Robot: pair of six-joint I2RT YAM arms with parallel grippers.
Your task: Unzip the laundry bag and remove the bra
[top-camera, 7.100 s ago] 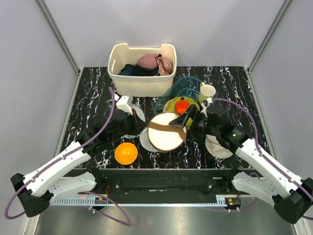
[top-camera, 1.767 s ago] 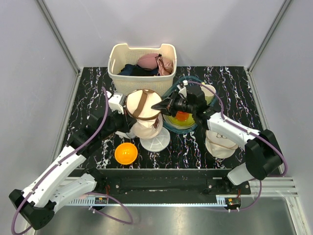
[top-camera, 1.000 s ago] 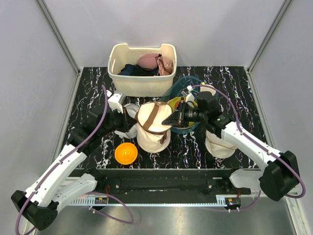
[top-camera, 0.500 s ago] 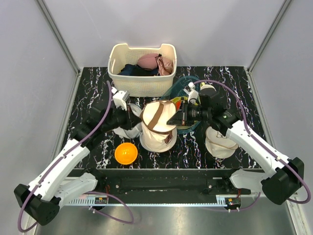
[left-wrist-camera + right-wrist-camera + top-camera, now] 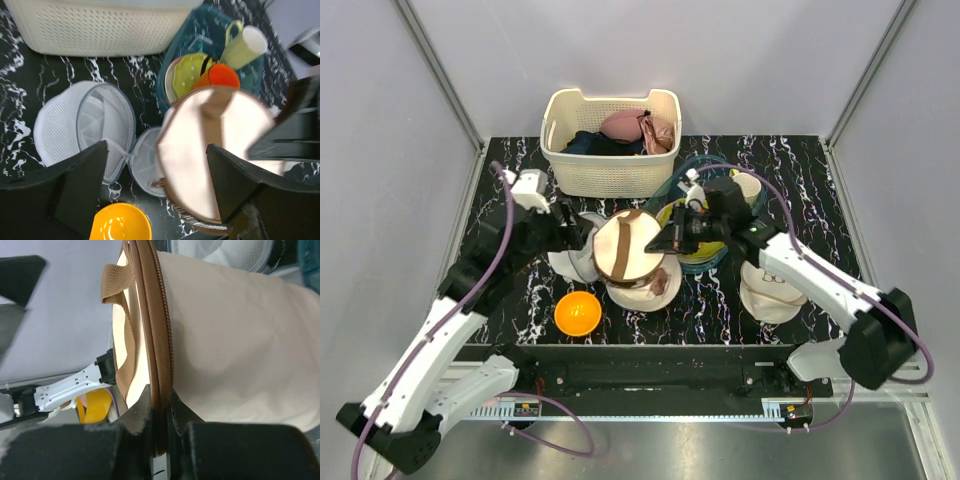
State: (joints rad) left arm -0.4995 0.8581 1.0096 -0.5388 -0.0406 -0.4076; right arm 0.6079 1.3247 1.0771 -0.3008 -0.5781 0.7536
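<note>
The laundry bag (image 5: 625,250) lies mid-table, well away from every table edge, its round cream face tipped up. It is hemmed in. A teal tub (image 5: 172,52) sits just behind it on the right, white mesh domes (image 5: 80,125) are on its left, and an orange bowl (image 5: 578,313) is near its front-left. The bare marble table (image 5: 510,290) opens out on the far left and along the right back.

The right gripper (image 5: 660,243) has its fingers pressed together on the brown zipper band (image 5: 159,330), which looks closed where it shows. The left gripper (image 5: 572,235) hangs just left of the bag, its fingers (image 5: 75,195) spread wide and holding nothing.

There is one cream bag with one brown strap (image 5: 117,285). The mesh domes number two, one large and one small. One white basket (image 5: 610,175) of clothes stands at the back. There is also one orange bowl, one pale green mug (image 5: 748,187) and one white round bag (image 5: 770,292) beside the right arm.
</note>
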